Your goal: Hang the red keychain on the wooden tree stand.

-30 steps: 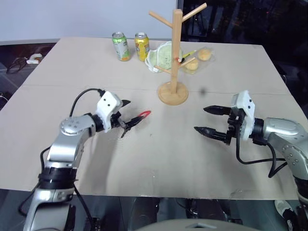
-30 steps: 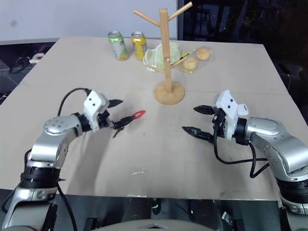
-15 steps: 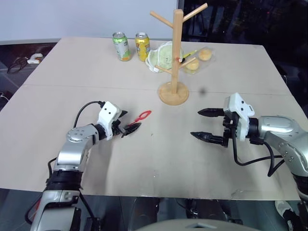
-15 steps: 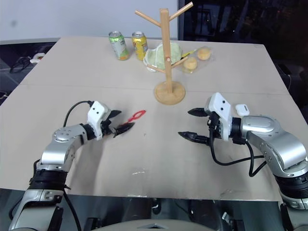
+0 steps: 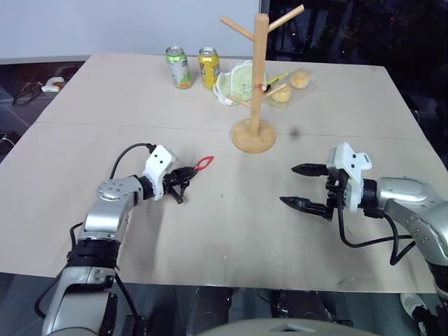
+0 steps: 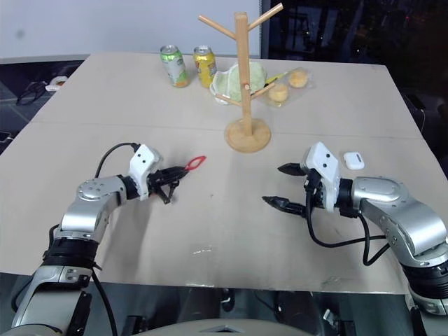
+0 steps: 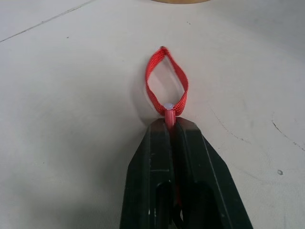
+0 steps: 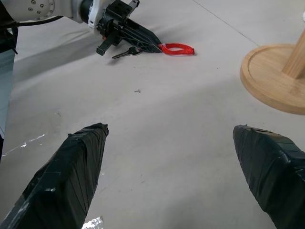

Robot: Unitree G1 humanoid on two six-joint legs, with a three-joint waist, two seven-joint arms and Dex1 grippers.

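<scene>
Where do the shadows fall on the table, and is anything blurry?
Left eye view: soft shadow under the left arm, beside the left end effector. Left wrist view: red keychain sharp, dark fingers near the lens softer. Right wrist view: table evenly lit, no glare.

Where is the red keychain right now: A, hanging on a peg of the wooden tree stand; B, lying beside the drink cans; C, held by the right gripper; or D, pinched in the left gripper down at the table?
D: the left gripper is shut on the red keychain just below its loop, low over the table.
</scene>
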